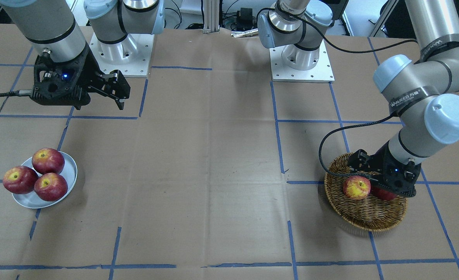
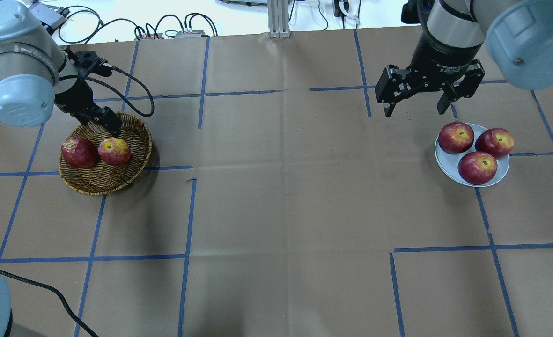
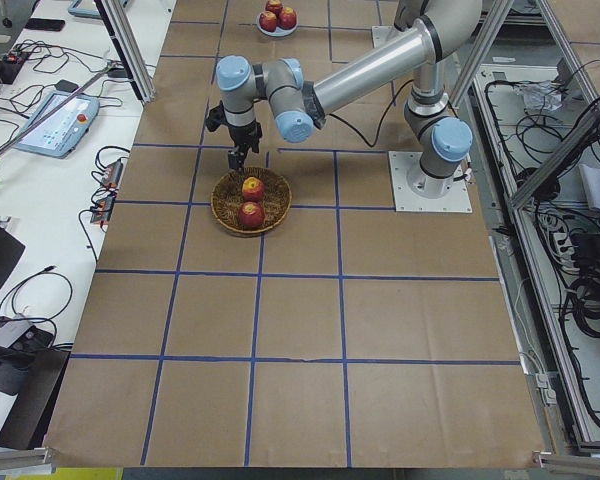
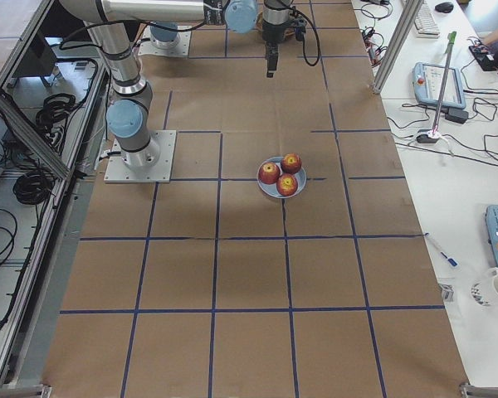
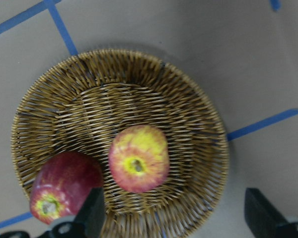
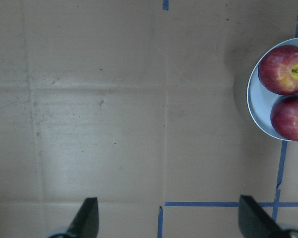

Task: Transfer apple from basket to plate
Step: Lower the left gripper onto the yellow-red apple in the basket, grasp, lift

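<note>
The pale yellow-and-red apple (image 5: 138, 158) lies in the round wicker basket (image 5: 198, 119), next to a dark red apple (image 5: 64, 191). The apple (image 2: 114, 150) and the basket (image 2: 93, 187) are at the table's left in the overhead view. My left gripper (image 5: 176, 218) is open and empty, hovering just above the basket's far side (image 2: 105, 124), its fingers wide on either side of the pale apple in the wrist view. The grey-white plate (image 2: 445, 161) at the right holds three dark red apples. My right gripper (image 2: 414, 111) is open and empty, above the table just beyond the plate.
The three dark red apples (image 2: 477, 167) fill most of the plate, leaving a bare strip at its left rim (image 6: 256, 106). Brown paper with blue tape lines (image 2: 192, 210) covers the table. The arm bases (image 1: 301, 62) stand at the robot's edge.
</note>
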`<state>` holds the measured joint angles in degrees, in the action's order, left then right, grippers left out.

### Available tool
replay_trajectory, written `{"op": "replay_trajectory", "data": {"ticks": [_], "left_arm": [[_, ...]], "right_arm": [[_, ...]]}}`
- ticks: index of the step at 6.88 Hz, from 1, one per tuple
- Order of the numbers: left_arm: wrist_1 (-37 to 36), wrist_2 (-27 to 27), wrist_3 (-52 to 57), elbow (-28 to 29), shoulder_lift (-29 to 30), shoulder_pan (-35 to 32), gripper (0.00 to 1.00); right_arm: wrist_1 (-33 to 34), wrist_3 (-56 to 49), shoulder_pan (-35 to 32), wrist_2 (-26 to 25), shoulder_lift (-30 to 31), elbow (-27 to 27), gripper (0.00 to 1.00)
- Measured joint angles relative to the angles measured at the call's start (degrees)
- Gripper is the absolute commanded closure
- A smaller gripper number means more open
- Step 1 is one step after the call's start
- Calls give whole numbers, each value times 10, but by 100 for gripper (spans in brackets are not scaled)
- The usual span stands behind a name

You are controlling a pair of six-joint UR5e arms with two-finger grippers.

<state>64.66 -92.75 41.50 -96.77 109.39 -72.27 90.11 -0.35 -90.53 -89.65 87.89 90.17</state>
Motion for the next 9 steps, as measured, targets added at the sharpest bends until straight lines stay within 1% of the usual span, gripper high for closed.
{"op": "replay_trajectory", "data": {"ticks": [2,6,7,8,9], "left_arm": [[-11,3,3,-7,29,10,1],[-48,3,-2,-29,63,14,3],[-51,3,-6,-32,69,14,19],[-51,4,-10,-35,72,14,40],[-51,4,-12,-36,73,14,44]], "right_arm": [[1,0,0,0,0,0,0],[1,0,0,0,0,0,0],[1,0,0,0,0,0,0],[1,0,0,0,0,0,0],[1,0,0,0,1,0,0]]}}
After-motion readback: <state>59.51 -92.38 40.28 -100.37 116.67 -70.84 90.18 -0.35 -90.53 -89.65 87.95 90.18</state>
